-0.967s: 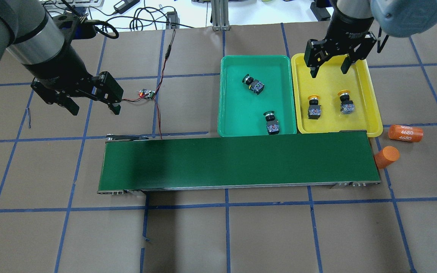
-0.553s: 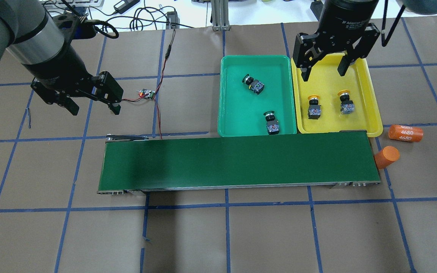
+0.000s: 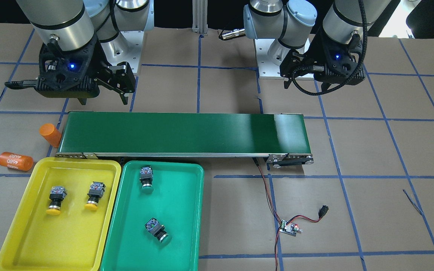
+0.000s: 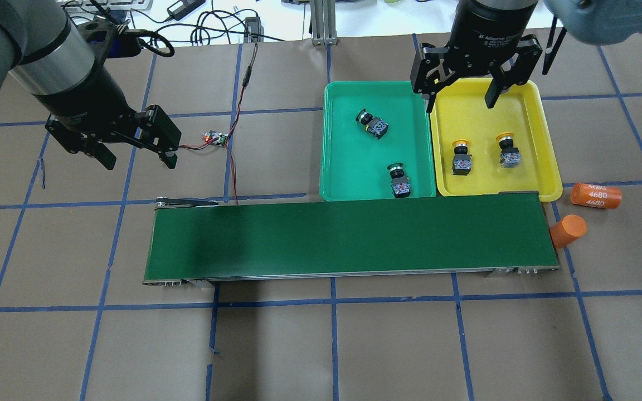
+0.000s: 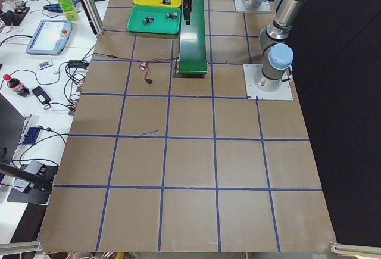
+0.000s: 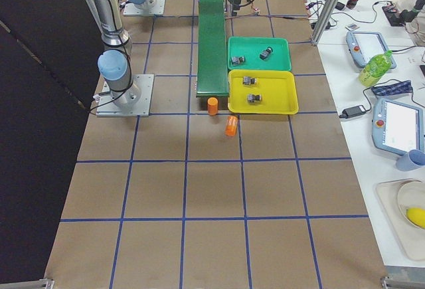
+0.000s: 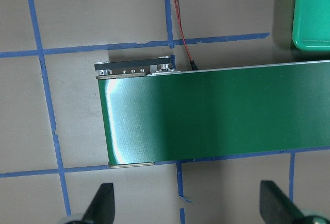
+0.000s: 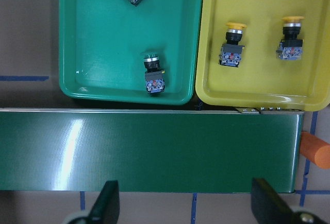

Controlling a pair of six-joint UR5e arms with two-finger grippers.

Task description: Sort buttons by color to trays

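Two green buttons [image 4: 373, 123] lie in the teal-green tray [image 4: 349, 167], and two yellow buttons [image 4: 460, 157] in the yellow tray [image 4: 533, 167] just right of it. The right gripper [image 4: 460, 106] hangs over the trays' far edge with fingers spread and nothing between them. The left gripper [image 4: 141, 164] does likewise at far left.

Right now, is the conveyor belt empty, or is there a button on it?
Empty. The conveyor belt shows bare green; both green buttons lie in the green tray, both yellow buttons in the yellow tray.

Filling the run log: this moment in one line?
yellow buttons: yellow tray | green buttons: green tray | left claw: open | right claw: open, empty
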